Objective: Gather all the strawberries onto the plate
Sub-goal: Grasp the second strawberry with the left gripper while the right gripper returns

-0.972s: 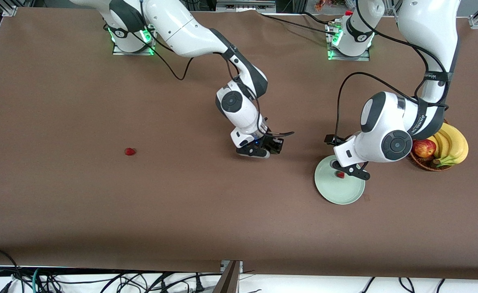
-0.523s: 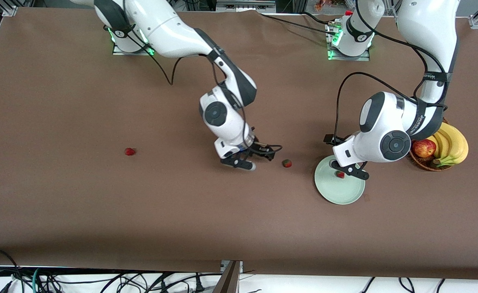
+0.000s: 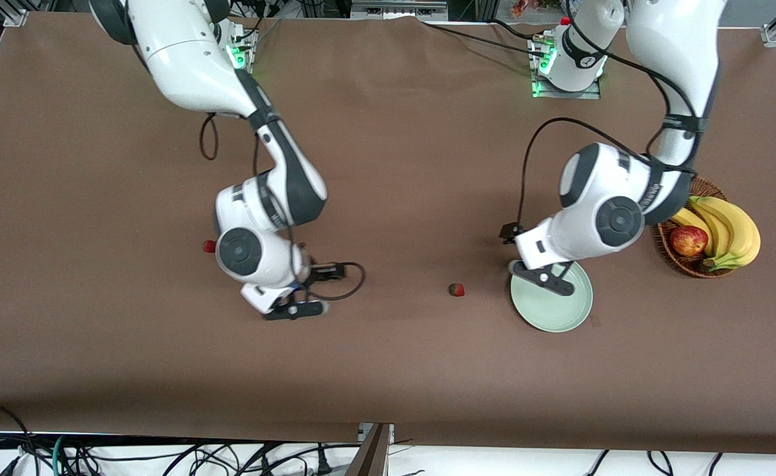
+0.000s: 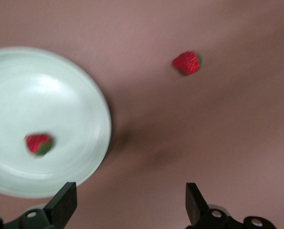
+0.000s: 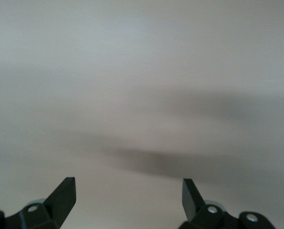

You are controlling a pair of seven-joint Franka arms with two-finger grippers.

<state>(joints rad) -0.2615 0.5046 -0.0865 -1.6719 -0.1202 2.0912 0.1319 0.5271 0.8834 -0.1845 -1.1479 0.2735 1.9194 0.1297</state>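
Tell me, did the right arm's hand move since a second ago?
Yes. The right hand swung away from the plate, toward the right arm's end of the table, and is now open over bare table.

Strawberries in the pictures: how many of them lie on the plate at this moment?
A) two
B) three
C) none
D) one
D: the left wrist view shows a single strawberry on the plate, while another strawberry lies on the table beside the plate, toward the right arm's end, and a third strawberry shows partly next to the right arm.
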